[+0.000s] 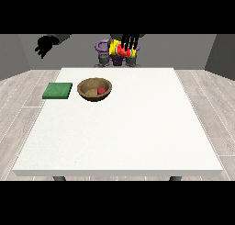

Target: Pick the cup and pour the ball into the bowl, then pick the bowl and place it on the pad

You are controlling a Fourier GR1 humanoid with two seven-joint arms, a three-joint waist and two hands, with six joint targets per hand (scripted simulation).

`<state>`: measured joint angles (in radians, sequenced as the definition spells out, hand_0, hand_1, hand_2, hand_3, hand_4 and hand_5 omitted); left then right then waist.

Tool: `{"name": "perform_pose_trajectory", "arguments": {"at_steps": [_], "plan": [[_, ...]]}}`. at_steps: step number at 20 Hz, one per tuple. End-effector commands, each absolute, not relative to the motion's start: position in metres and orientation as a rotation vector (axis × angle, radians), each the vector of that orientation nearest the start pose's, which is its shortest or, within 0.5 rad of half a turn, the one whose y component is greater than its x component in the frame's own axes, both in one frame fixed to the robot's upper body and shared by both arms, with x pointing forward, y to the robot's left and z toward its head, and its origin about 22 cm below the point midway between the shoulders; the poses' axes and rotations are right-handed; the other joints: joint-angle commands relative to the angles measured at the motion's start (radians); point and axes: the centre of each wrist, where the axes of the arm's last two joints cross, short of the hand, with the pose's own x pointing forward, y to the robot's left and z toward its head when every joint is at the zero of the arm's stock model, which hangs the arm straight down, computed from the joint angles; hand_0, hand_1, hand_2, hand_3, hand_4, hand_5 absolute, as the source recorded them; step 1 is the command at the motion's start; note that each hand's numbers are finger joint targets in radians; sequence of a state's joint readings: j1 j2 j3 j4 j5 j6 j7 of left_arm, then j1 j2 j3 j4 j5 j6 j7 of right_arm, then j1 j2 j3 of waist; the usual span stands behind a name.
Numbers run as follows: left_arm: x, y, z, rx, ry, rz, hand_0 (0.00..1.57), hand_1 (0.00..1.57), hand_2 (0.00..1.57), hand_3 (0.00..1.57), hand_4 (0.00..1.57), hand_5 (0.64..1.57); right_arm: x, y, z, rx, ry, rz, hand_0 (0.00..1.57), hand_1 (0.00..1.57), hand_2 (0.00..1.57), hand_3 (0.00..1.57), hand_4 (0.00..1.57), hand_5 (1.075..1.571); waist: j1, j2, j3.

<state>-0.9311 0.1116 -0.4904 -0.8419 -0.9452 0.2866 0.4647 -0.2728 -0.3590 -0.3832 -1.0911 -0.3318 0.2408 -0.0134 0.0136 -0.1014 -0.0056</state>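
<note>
A brown wooden bowl [88,92] stands on the white table [124,127] towards its far left, with a red ball [101,90] lying inside it. Left of the bowl lies a flat green pad [58,90]. A yellow cup [113,47] with a red print on its outside is held in the air beyond the table's far edge, tipped with its printed side towards the camera. The hand at the view's right [130,39] has its fingers curled over the cup. The hand at the view's left [45,45] hangs high above the far left corner, fingers relaxed, holding nothing.
The robot's purple and grey body [102,54] stands behind the table's far edge. A wide stretch of white tabletop runs from the bowl to the near edge and to the right.
</note>
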Motion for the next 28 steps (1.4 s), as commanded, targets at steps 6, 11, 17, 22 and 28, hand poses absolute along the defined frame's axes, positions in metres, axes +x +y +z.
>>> {"name": "perform_pose_trajectory", "arguments": {"at_steps": [6, 11, 17, 22, 28], "plan": [[0.41, 0.149, 0.173, 0.425, -1.773, -0.273, 0.0, 0.0, 0.0, 0.0, 1.09, 1.571, 0.289, -0.397, 0.009, -0.099, -1.512, -0.279, 0.0, 0.0, 0.0, 0.0, 0.78, 1.555, 0.139, 0.061, -0.0078], [0.411, 0.22, 0.195, 0.114, -1.834, -0.219, 0.0, 0.0, 0.0, 0.0, 1.05, 1.567, 0.281, -0.384, -0.017, -0.091, -1.481, -0.379, 0.0, 0.0, 0.0, 0.0, 0.72, 1.565, 0.211, 0.106, 0.0013], [0.406, 0.287, 0.237, 0.027, -1.895, -0.243, 0.0, 0.0, 0.0, 0.0, 1.05, 1.559, 0.281, -0.369, -0.043, -0.09, -1.559, -0.45, 0.0, 0.0, 0.0, 0.0, 0.73, 1.566, 0.247, 0.238, 0.0065], [0.395, 0.326, 0.237, 0.017, -1.902, -0.214, 0.0, 0.0, 0.0, 0.0, 0.99, 1.561, 0.303, -0.341, -0.051, -0.029, -1.561, -0.422, 0.0, 0.0, 0.0, 0.0, 0.69, 1.566, 0.208, 0.268, 0.0062], [0.38, 0.339, 0.241, 0.045, -1.895, -0.197, 0.0, 0.0, 0.0, 0.0, 1.01, 1.535, 0.323, -0.343, -0.05, -0.017, -1.561, -0.404, 0.0, 0.0, 0.0, 0.0, 0.56, 1.56, 0.19, 0.277, 0.0066]]}}
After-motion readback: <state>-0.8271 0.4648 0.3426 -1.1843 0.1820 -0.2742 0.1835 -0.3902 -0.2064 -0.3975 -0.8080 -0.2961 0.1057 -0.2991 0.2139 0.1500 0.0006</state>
